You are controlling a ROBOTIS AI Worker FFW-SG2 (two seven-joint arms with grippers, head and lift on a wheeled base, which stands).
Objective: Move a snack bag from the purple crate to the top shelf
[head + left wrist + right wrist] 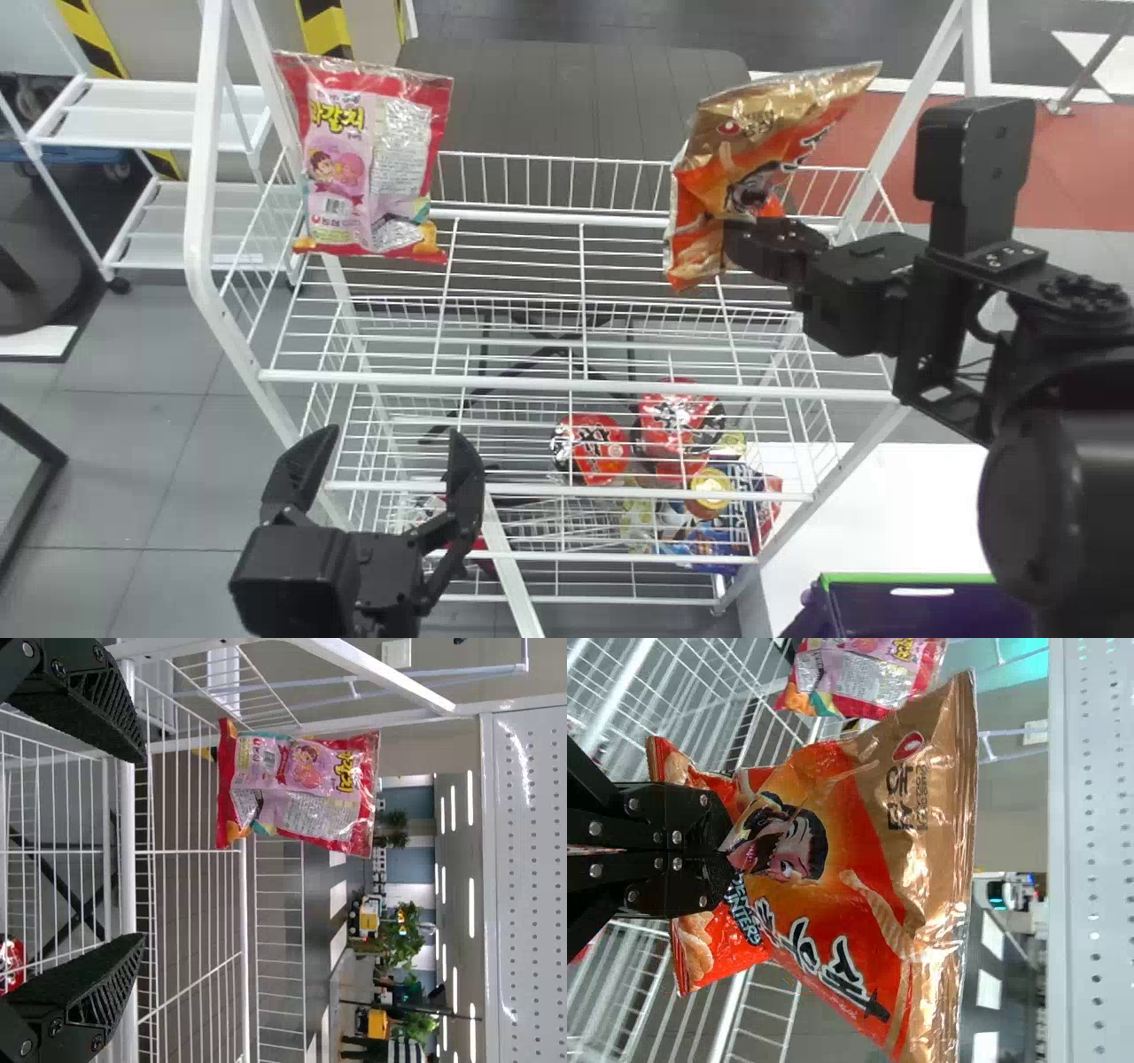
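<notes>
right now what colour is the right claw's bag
The bag is orange and gold, clearest in the right wrist view.

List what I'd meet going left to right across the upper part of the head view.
White side rack → red-and-pink snack bag → orange-and-gold snack bag, held by the right gripper → right arm.

Bright, even indoor light here, and there's glare flashing off the gold bag's creases! Silvery shine on the pink bag, ceiling strips glowing white, a streak gleaming down the white panel.
</notes>
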